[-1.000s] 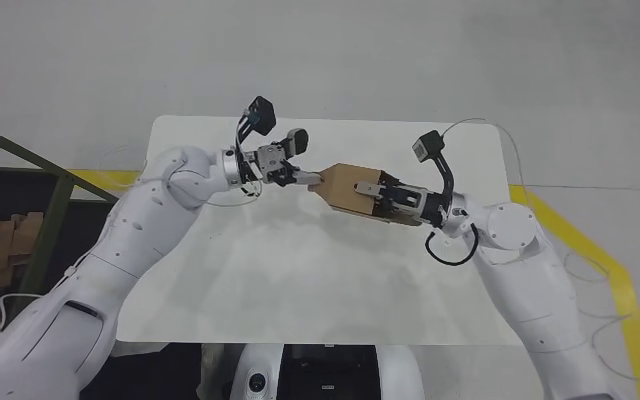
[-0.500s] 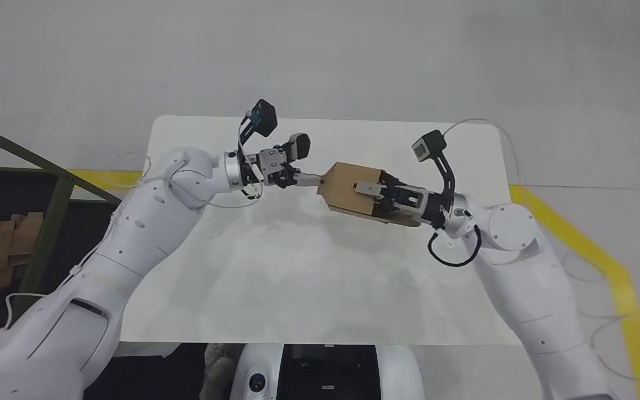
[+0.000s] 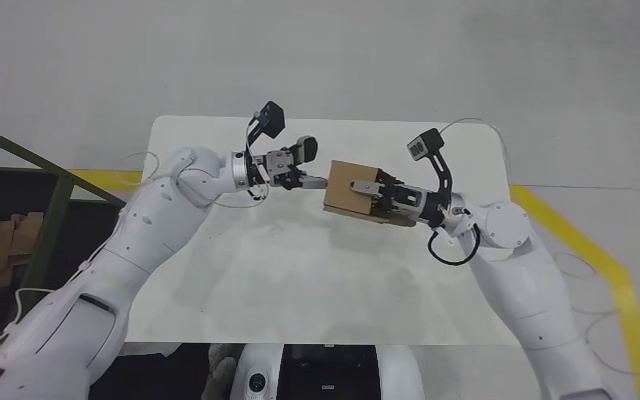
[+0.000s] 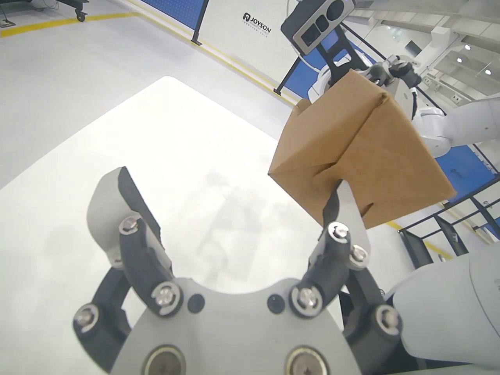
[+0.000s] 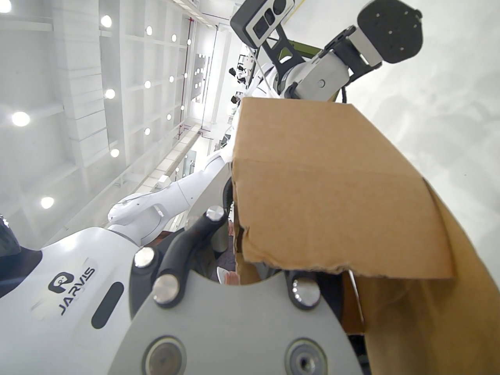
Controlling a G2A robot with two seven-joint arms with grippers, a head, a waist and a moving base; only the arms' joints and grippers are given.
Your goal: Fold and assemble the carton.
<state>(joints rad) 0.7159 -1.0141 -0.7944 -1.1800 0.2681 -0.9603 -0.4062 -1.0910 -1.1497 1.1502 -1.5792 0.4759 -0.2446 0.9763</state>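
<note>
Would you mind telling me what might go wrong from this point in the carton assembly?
The right gripper holds the carton by one side; a hard push could twist it loose. The left gripper, jaws open, touches the folded end flaps with one finger only; they may spring open.
</note>
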